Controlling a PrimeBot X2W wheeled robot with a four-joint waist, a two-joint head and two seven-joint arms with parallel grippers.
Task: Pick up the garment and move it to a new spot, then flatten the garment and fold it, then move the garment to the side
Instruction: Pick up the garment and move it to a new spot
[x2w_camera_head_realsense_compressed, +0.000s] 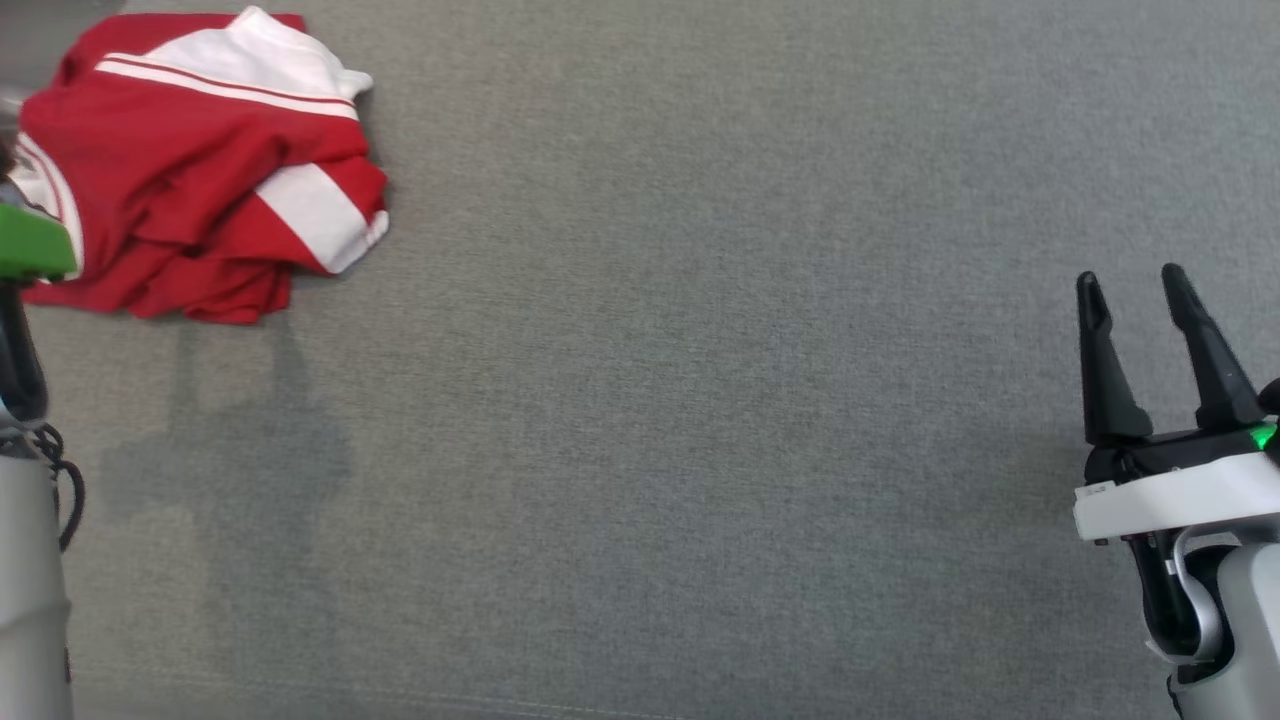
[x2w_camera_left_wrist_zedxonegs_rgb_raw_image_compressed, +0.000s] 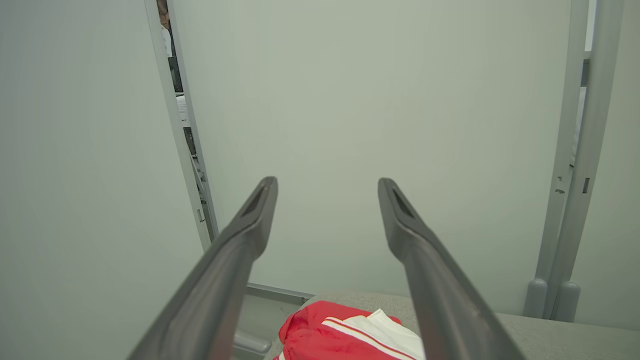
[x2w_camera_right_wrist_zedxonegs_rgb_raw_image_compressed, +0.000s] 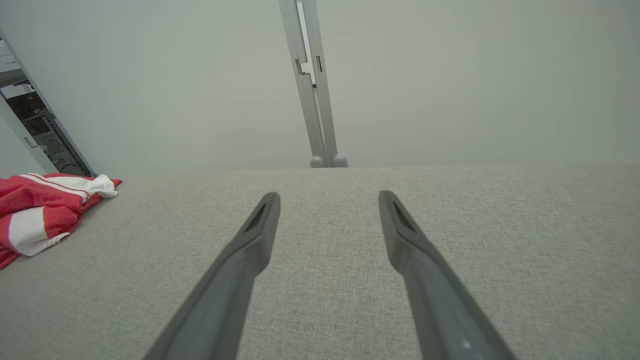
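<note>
The garment (x2w_camera_head_realsense_compressed: 190, 170), red with white panels and thin stripes, lies bunched in a heap at the far left of the grey fabric surface (x2w_camera_head_realsense_compressed: 700, 400). In the left wrist view my left gripper (x2w_camera_left_wrist_zedxonegs_rgb_raw_image_compressed: 327, 182) is open and empty, raised above the garment (x2w_camera_left_wrist_zedxonegs_rgb_raw_image_compressed: 340, 330), whose red and white top edge shows low between the fingers. My left arm (x2w_camera_head_realsense_compressed: 25, 560) runs along the left edge of the head view. My right gripper (x2w_camera_head_realsense_compressed: 1133, 285) stands open and empty at the lower right, far from the heap. The right wrist view has the garment (x2w_camera_right_wrist_zedxonegs_rgb_raw_image_compressed: 40, 210) at its left edge, well clear of that gripper (x2w_camera_right_wrist_zedxonegs_rgb_raw_image_compressed: 328, 196).
Pale partition panels (x2w_camera_left_wrist_zedxonegs_rgb_raw_image_compressed: 375, 125) stand behind the surface's far edge, joined by grey metal posts (x2w_camera_right_wrist_zedxonegs_rgb_raw_image_compressed: 315, 100). A narrow gap (x2w_camera_left_wrist_zedxonegs_rgb_raw_image_compressed: 172, 60) between panels shows at the far left. The heap lies close to the surface's far left corner.
</note>
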